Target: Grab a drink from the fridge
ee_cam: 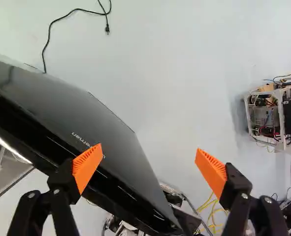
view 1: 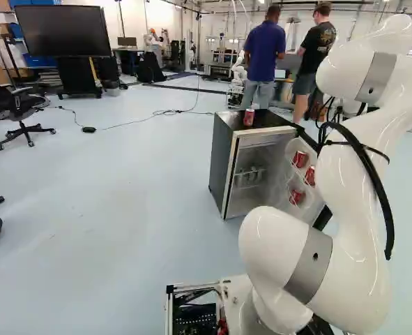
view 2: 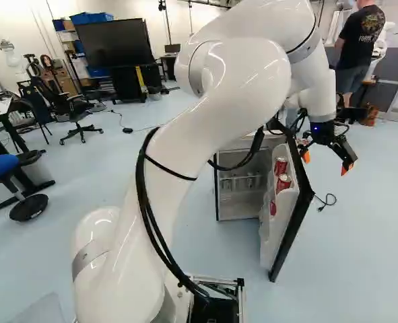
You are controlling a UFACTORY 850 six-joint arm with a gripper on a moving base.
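Pincer (view 2: pixel 326 163) spread wide, the arm (view 2: pixel 246 84) arches forward, pointing it down near the open fridge door (view 2: pixel 272 232).

A red can (view 1: pixel 248 117) is seen atop the fridge (view 1: pixel 222 164), others on its door shelves (view 2: pixel 286 200), right of center, left base view.

The pincer (view 2: pixel 326 163) stands spread, one orange pad (ee_cam: pixel 87 164) over the dark fridge door (ee_cam: pixel 83 115); past the door's edge, a black cable (ee_cam: pixel 50 30) lies on the floor (ee_cam: pixel 160 73).
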